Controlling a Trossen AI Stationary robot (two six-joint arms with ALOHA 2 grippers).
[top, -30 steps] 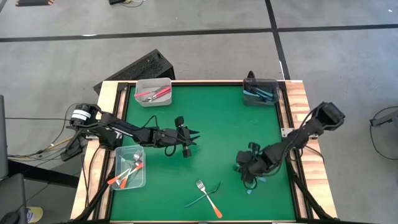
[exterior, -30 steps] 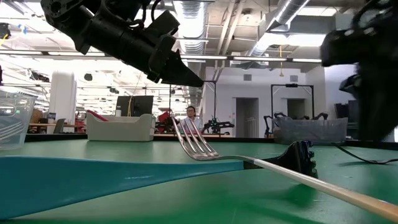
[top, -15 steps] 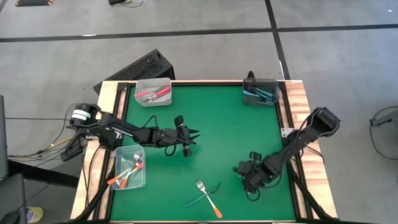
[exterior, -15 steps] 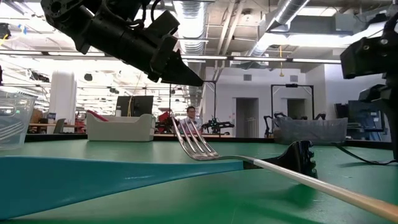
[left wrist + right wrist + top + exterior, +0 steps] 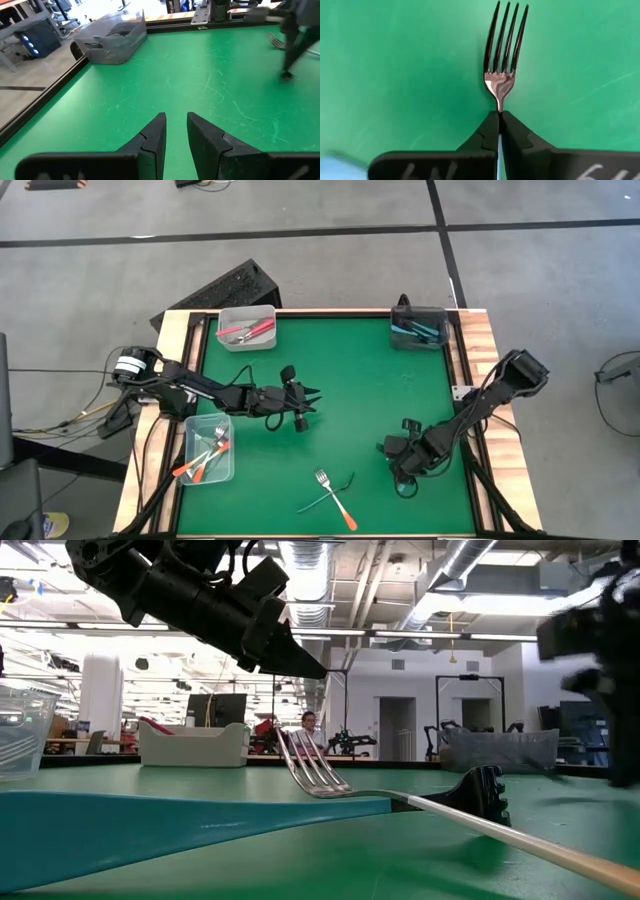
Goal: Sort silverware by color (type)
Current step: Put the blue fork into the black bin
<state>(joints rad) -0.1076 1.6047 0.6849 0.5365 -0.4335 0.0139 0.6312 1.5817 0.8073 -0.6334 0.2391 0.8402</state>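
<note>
My right gripper [image 5: 498, 117] is shut on a silver fork [image 5: 502, 65] low over the green table [image 5: 360, 380], near its right front [image 5: 400, 468]. A blue blur [image 5: 332, 161] shows beside the fingers. An orange-handled fork [image 5: 335, 498] lies flat near the front edge, crossed with a teal-handled utensil [image 5: 325, 495]; both fill the low view's foreground [image 5: 310, 770]. My left gripper [image 5: 175, 131] hovers over the table's left middle [image 5: 310, 402], its fingers a narrow gap apart with nothing between them. My right gripper pinches the fork's thin neck [image 5: 498, 106], just behind the tines, between its two fingertips. The fingers come from above, pointing down at the table. The fork's head sticks out ahead of the tips; its handle is hidden behind the fingers. Whether it is clear of the table I cannot tell.
A clear bin [image 5: 245, 328] with red-handled pieces stands far left. A dark grey bin [image 5: 418, 328] with teal pieces stands far right. A clear bin [image 5: 208, 450] with orange-handled forks stands near left. The table's middle is bare green.
My right gripper has shifted a little toward the table's near edge and shows blurred in the low view.
</note>
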